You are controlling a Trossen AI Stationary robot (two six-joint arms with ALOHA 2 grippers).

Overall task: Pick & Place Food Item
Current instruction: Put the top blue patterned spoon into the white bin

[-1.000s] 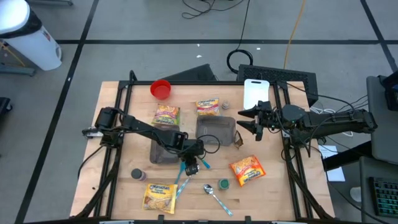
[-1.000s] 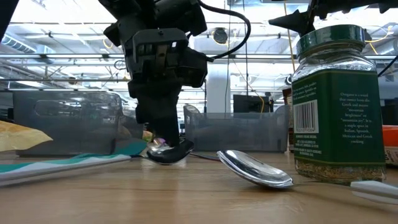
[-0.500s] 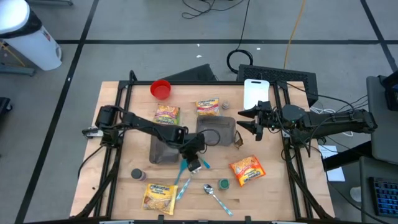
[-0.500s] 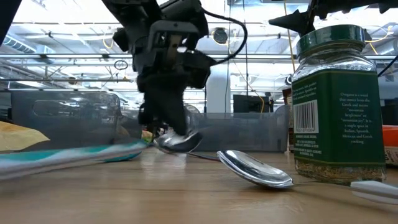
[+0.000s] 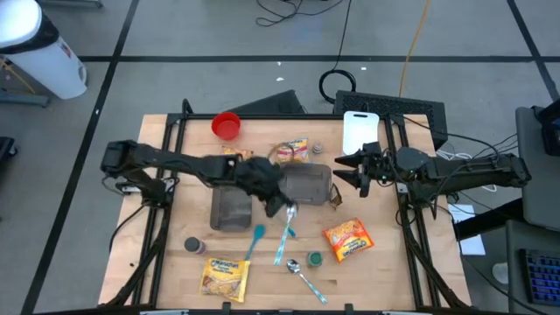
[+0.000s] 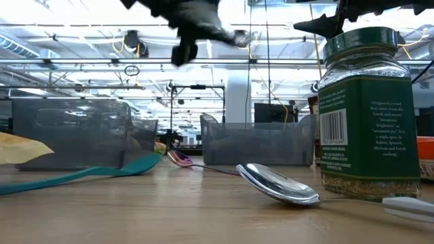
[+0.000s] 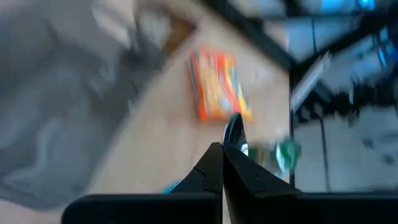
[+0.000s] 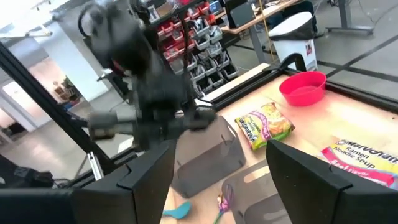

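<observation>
Left arm: reaches from its base at the left edge of the surface across to the middle, wrist raised well above the board, with the left claw (image 5: 284,207) over the gap between the two clear grey bins, the left bin (image 5: 229,213) and the right bin (image 5: 306,184). Claw closed, fingers (image 7: 208,171) pressed together on a small spoon (image 7: 233,132). Spoon: carried in the air, clear of the surface; its bowl sticks out just past the fingertips, long axis at an angle across the fingers, and in the low view the bowl (image 6: 239,38) points away from the claw, roughly level. Bowl dark and shiny, seen edge-on from the wrist; handle sticking out free of the claw. Below and ahead of it lies an orange noodle packet (image 7: 217,84), flat on the wood. Right arm: stretched in from the right edge, the right claw (image 5: 343,171) level and just beside the right bin, fingers spread apart, holding nothing. Also on the surface: a teal spoon (image 5: 255,241), a large metal spoon (image 6: 278,184), a green-lidded jar (image 6: 369,115), a red bowl (image 5: 226,125).
</observation>
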